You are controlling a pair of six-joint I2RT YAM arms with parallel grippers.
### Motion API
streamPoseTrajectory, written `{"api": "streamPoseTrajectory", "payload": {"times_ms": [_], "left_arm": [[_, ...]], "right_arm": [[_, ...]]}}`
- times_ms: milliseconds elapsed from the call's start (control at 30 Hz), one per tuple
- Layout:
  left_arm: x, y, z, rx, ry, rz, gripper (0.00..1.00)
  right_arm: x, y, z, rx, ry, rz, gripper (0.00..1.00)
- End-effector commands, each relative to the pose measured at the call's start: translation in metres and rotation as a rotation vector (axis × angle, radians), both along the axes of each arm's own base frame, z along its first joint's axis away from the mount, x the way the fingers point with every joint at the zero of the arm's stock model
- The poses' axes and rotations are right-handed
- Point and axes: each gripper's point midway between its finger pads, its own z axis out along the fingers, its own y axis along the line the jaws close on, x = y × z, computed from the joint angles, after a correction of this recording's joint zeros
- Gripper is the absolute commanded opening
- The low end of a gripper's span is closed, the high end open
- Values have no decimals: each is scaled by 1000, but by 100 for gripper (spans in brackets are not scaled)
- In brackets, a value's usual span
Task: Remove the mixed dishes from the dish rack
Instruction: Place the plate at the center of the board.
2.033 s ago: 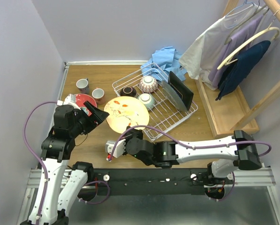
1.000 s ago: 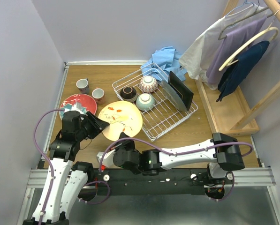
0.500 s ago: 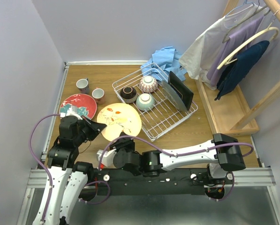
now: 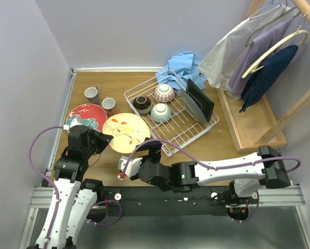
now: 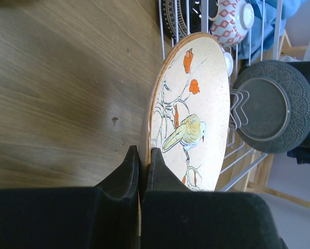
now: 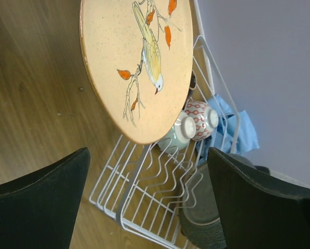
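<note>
In the left wrist view the bird plate (image 5: 196, 119) has its near rim hidden between the left fingers (image 5: 121, 179) (the low end of its branch pattern too). In the right wrist view its far rim runs off the top edge. The grey plate (image 6: 196, 223) in the dish rack (image 6: 131, 187) sits partly behind a right finger (image 6: 264, 207).

**Three Cameras Sharing One Plate**

The top external camera is looking down from high behind the near edge, taking in the whole table (image 4: 123, 83). Both wrist cameras are looking from close, sharing the bird-painted plate (image 5: 196, 104) and dish rack (image 6: 139, 179).
</note>
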Motion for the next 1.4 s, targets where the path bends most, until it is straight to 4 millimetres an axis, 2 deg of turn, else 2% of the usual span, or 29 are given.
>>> {"api": "streamPoseTrajectory", "payload": {"times_ms": [0,133,267,400,433,500,533,700,1033,1367], "left_arm": [[35,6,47,-41,-198,84,0],[51,18,37,1,-184,145,0],[61,29,32,5,-173,190,0],[65,51,21,-7,-151,266,0],[65,68,21,-5,-154,326,0],[65,79,15,-17,-143,356,0],[64,94,12,-13,-135,408,0],[60,122,1,12,-99,515,0],[57,169,-23,128,-23,662,0],[80,188,-45,53,-30,727,0]], "right_arm": [[-9,-17,2,110,151,-9,100],[-7,-32,3,165,247,-32,100],[6,-54,-1,183,335,-85,100],[16,-74,-4,230,422,-124,100],[15,-76,-2,245,441,-113,100],[22,-87,7,294,456,-129,100],[23,-89,6,302,470,-123,100],[36,-107,18,357,476,-155,100],[39,-121,24,390,470,-148,100],[36,-131,19,391,476,-146,100]]}}
